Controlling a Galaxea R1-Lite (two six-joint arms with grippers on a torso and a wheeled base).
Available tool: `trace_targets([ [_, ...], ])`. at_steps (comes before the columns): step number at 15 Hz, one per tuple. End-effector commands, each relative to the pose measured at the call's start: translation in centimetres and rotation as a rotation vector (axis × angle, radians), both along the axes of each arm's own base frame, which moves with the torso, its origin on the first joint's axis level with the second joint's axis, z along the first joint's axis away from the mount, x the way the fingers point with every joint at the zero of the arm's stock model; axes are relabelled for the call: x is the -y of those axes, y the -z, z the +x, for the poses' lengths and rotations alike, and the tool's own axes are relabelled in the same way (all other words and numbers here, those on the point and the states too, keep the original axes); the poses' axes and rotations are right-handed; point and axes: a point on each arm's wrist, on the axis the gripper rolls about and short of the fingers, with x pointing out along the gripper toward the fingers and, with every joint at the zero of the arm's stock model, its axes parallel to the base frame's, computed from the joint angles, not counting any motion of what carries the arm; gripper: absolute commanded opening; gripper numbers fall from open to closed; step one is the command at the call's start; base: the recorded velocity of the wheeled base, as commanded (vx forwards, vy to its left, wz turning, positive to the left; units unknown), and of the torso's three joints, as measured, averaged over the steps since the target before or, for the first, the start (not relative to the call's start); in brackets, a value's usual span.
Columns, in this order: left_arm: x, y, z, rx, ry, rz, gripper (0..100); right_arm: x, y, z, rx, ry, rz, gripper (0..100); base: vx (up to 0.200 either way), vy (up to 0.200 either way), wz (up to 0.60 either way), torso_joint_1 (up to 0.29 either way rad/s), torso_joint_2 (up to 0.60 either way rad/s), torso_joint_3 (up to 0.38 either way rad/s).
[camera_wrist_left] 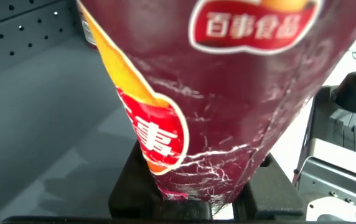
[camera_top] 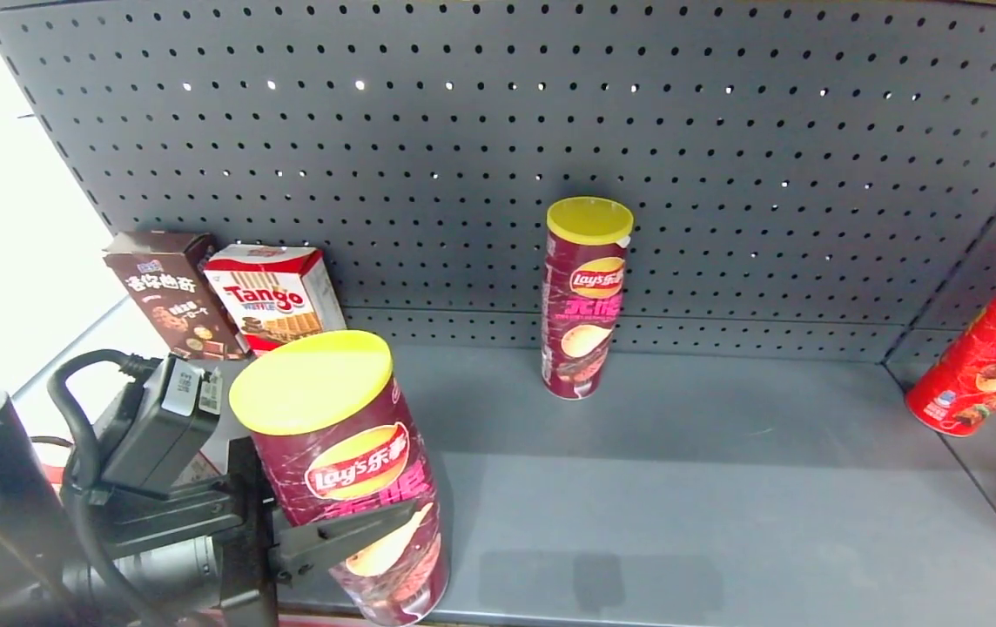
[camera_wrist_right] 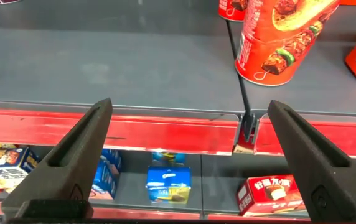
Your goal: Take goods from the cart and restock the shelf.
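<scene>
Maroon cardboard chip canister with a yellow plastic lid sits clenched in the left gripper, whose dark fingers pinch it low on the body, one finger crossing the printed front. It is held near upright at the front left edge of the grey metal shelf board. Whether its base touches the board cannot be told. The low sideways grip probably keeps the can standing lid-up, so it can be set down like its twin.

That matching maroon canister stands upright well back, just before the grey perforated back panel, which suggests the held can belongs beside or in front of it. A brown cookie box and a white-and-red wafer box lean at the rear left. A red canister occupies the next bay to the right.

The right gripper hangs released, jaws wide apart, before the shelf's red front rail.
</scene>
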Motion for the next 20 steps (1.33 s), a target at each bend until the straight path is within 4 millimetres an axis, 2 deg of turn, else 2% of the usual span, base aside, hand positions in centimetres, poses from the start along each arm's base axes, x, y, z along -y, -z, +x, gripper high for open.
trace_targets([
  [1, -0.2, -0.2, -0.3, 0.010, -0.002, -0.006, 0, 0.0, 0.0, 0.0, 0.001, 0.001, 0.001, 100, 0.000, 0.000, 0.00, 0.000, 0.00, 0.000],
  [11, -0.6, -0.4, -0.9, 0.024, -0.007, -0.012, 0, -0.1, 0.0, 0.0, 0.007, -0.045, -0.014, 100, 0.000, 0.000, 0.00, 0.000, 0.00, 0.000],
  [12, -0.6, -0.3, -0.9, 0.021, -0.010, -0.012, 0, -0.1, -2.7, -0.6, 0.095, -0.073, 0.051, 100, 0.000, 0.000, 0.00, 0.000, 0.00, 0.000],
  [13, -0.6, -0.4, -0.9, 0.024, -0.010, -0.014, 0, -0.1, -5.1, -0.8, 0.105, -0.106, 0.123, 100, 0.000, 0.000, 0.00, 0.000, 0.00, 0.000],
  [14, -0.7, -0.4, -1.0, 0.026, -0.009, -0.014, 0, -0.2, -8.6, -0.2, 0.073, -0.211, 0.144, 100, 0.000, 0.000, 0.00, 0.000, 0.00, 0.000],
  [15, -0.7, -0.3, -1.0, 0.023, -0.010, -0.013, 0, -0.3, -9.9, -0.5, 0.095, -0.250, 0.096, 100, 0.000, 0.000, 0.00, 0.000, 0.00, 0.000],
  [16, -0.7, -0.3, -1.0, 0.023, -0.009, -0.013, 0, -0.5, -10.9, -0.3, 0.045, -0.327, 0.048, 100, 0.000, 0.000, 0.00, 0.000, 0.00, 0.000],
  [19, -0.7, -0.6, -1.0, 0.034, -0.010, -0.018, 0, -0.7, -11.1, 0.5, -0.001, -0.416, -0.029, 100, 0.000, 0.000, 0.00, 0.000, 0.00, 0.000],
  [20, -0.6, -0.7, -0.9, 0.038, -0.007, -0.020, 0, -0.9, -11.8, 1.3, -0.023, -0.474, -0.050, 100, 0.000, 0.000, 0.00, 0.000, 0.00, 0.000],
])
